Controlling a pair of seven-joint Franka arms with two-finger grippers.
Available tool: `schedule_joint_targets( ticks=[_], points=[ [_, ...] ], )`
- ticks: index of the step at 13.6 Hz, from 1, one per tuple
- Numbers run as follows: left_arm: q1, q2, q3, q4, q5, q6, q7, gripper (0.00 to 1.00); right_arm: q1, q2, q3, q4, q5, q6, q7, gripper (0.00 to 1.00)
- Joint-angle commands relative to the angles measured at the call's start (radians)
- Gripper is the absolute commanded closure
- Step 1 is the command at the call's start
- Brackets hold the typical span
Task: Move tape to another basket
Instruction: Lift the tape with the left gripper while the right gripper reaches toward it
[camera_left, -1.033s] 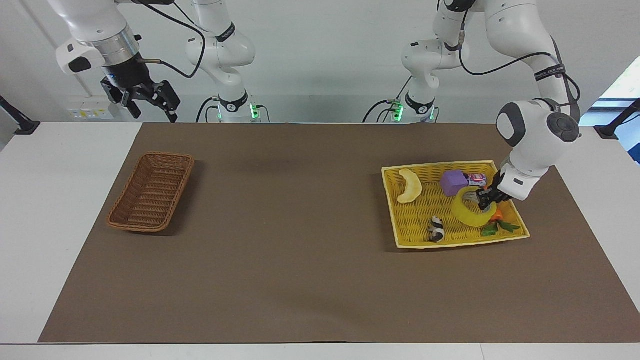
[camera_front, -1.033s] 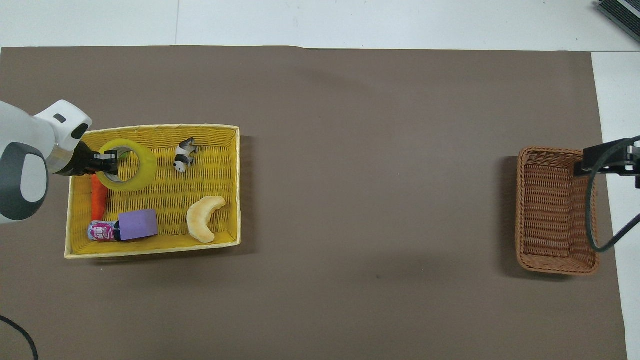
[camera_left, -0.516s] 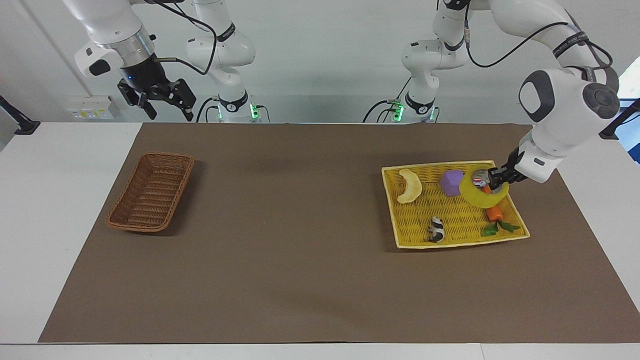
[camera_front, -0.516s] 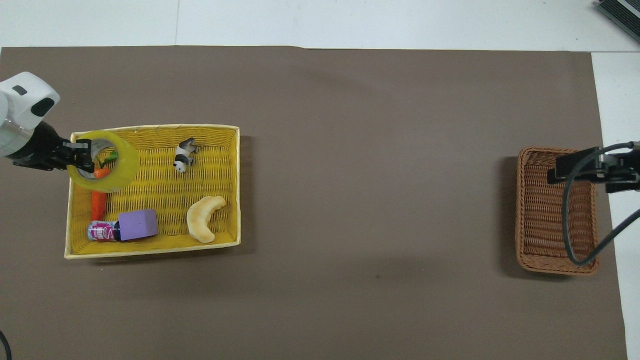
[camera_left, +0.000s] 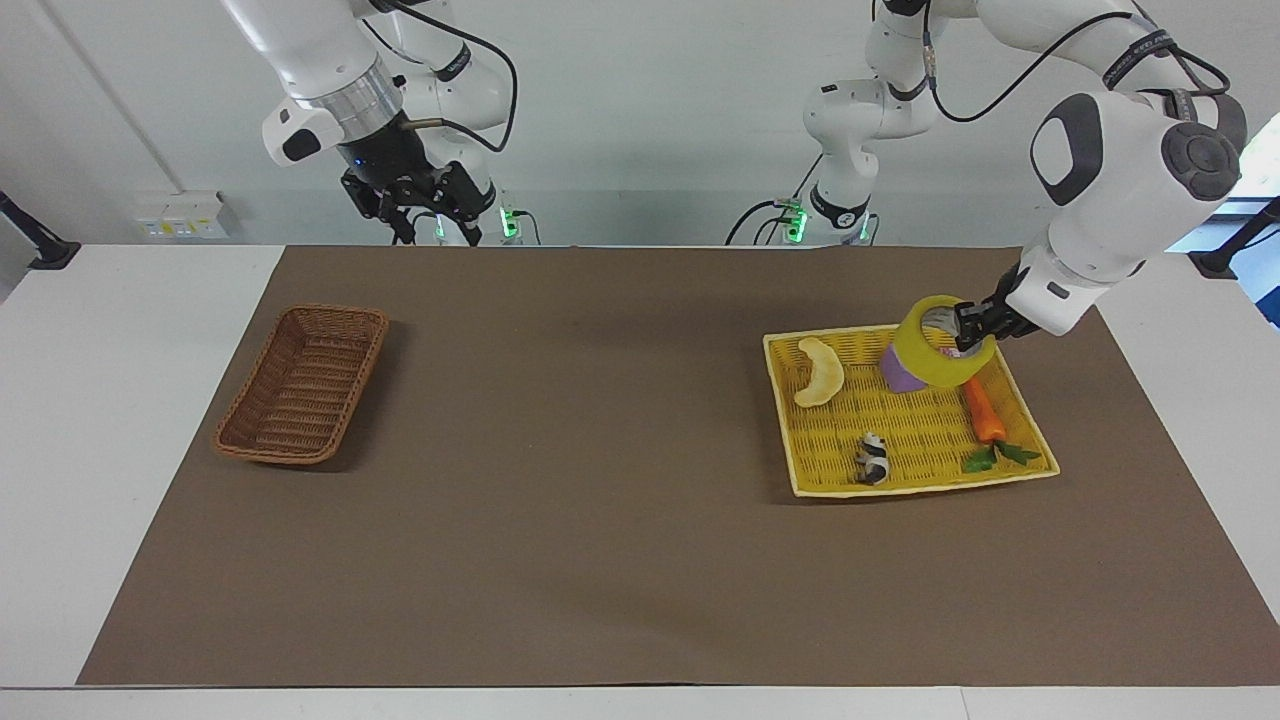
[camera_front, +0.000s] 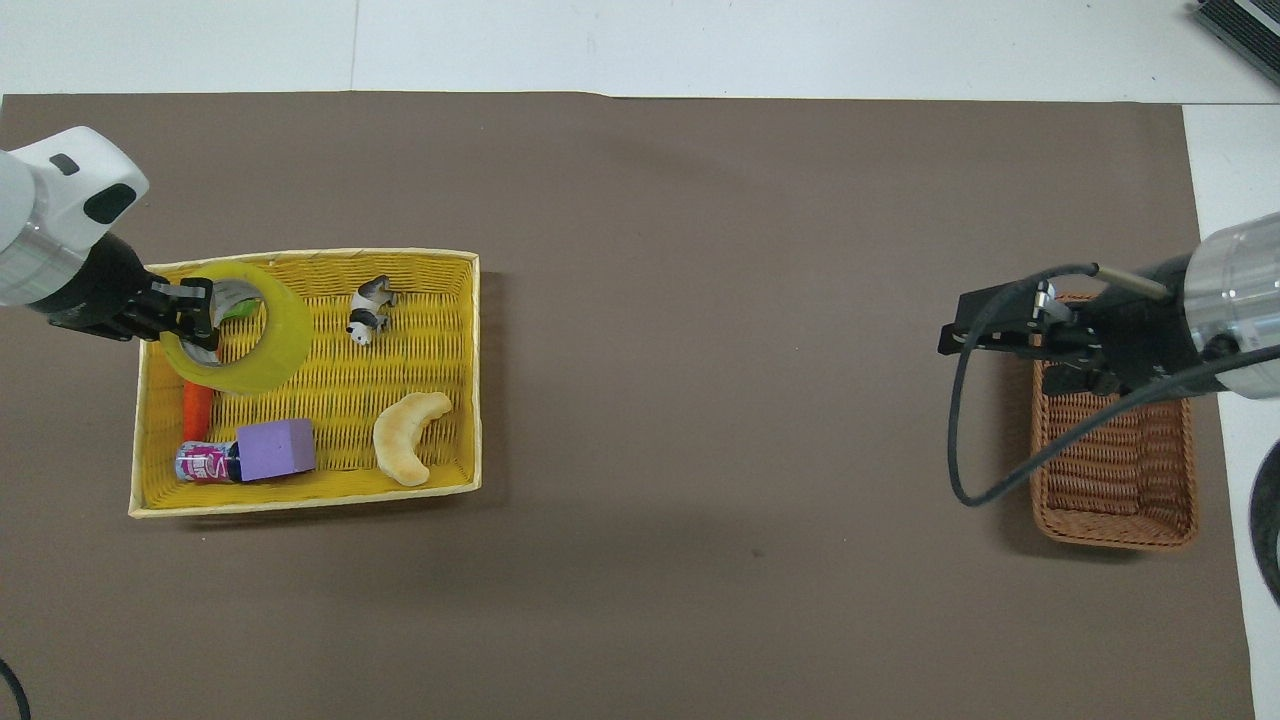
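Facing view shows the left end effector (camera_left: 968, 325) closed on the wall of the tape (camera_left: 938, 355), one finger inside the ring and one outside. This grip through the hole probably makes sense because the roll is too wide to take across its full width. The tape hangs in the air over the yellow woven tray (camera_left: 815, 478), above the orange carrot, so it is clear of the other things: the purple block, the drink can, the croissant (camera_left: 820, 372) and the small panda figure (camera_left: 874, 459), which lie in the tray.

The brown wicker basket (camera_left: 303, 384) sits well apart, toward the right arm's end of the table (camera_left: 120, 330). I judge that the lift is done and the carry across is still to come.

The right end effector (camera_left: 430, 205) is up in the air near the inner side of the brown wicker basket; its fingers look spread and hold nothing. It may be coming to receive the tape, since the basket is on its side.
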Motion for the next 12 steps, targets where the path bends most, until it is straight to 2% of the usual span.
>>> schedule_joint_targets(
  ticks=[1, 5, 7, 10, 12],
  points=[
    [-0.073, -0.013, 0.007, -0.004, -0.044, -0.015, -0.077, 1.0, -0.009, 0.003, 0.0, -0.034, 0.108, 0.088, 0.146, 0.0],
    [-0.204, -0.013, 0.006, 0.009, -0.09, -0.002, -0.26, 1.0, 0.09, 0.057, 0.0, -0.035, 0.17, 0.227, 0.358, 0.0],
    [-0.23, -0.011, 0.004, 0.014, -0.173, -0.001, -0.337, 1.0, 0.144, 0.082, 0.0, -0.052, 0.181, 0.296, 0.368, 0.0],
    [-0.267, -0.007, -0.034, 0.017, -0.197, 0.011, -0.427, 1.0, 0.217, 0.098, 0.0, -0.103, 0.182, 0.382, 0.313, 0.0],
    [-0.273, -0.016, -0.069, -0.001, -0.242, 0.091, -0.458, 1.0, 0.26, 0.111, 0.0, -0.124, 0.195, 0.425, 0.299, 0.0]
  ],
)
